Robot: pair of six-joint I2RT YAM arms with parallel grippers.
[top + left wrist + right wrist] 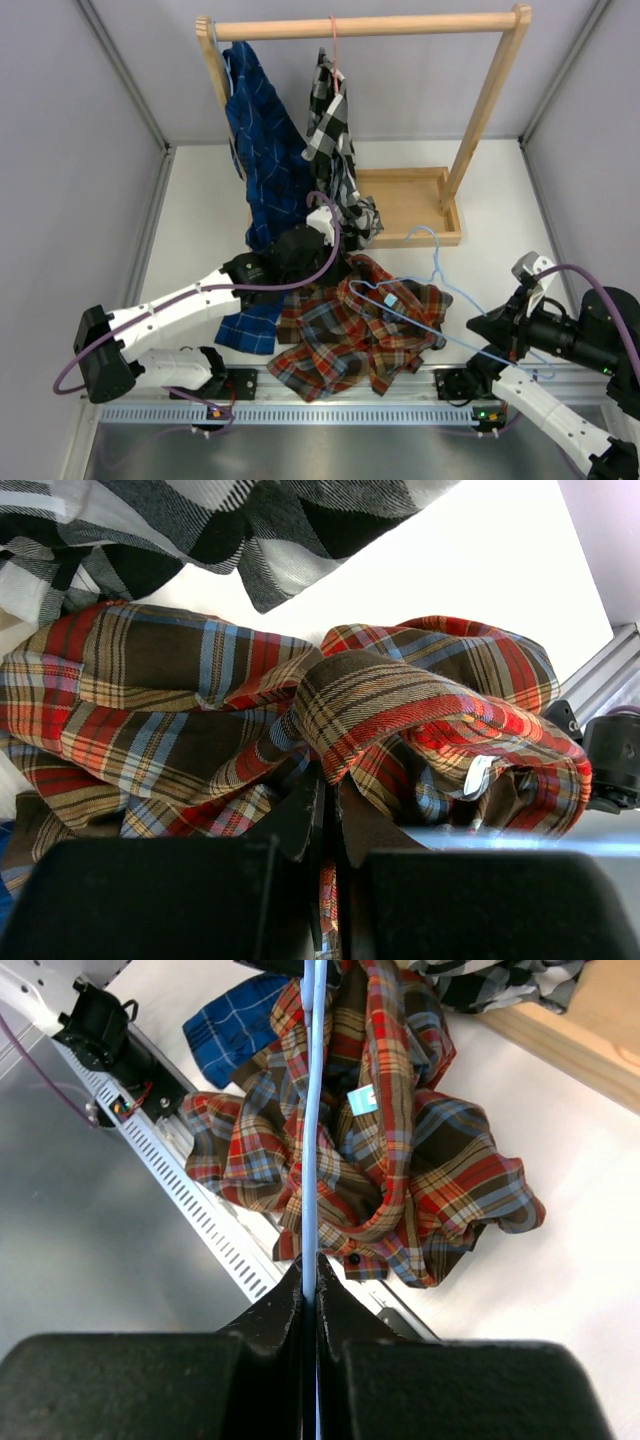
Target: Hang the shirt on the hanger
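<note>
The red-orange, brown and blue plaid shirt (350, 335) lies crumpled on the white table near the front edge. Its light blue neck label (362, 1100) faces up. My left gripper (335, 268) is shut on a fold of the shirt (250, 700) at its far edge, with cloth pinched between the fingers. The light blue wire hanger (445, 300) lies slanted over the shirt's right part, its hook pointing toward the rack. My right gripper (482, 326) is shut on the hanger's wire (312, 1110) near its right end. The left wrist view shows the label (478, 776) too.
A wooden rack (370, 25) with a base tray (410, 205) stands at the back. On it hang a dark blue plaid shirt (262, 140) and a black-and-white checked shirt (335, 130) on a pink-red hanger (334, 45). A metal rail (300, 412) lines the near edge.
</note>
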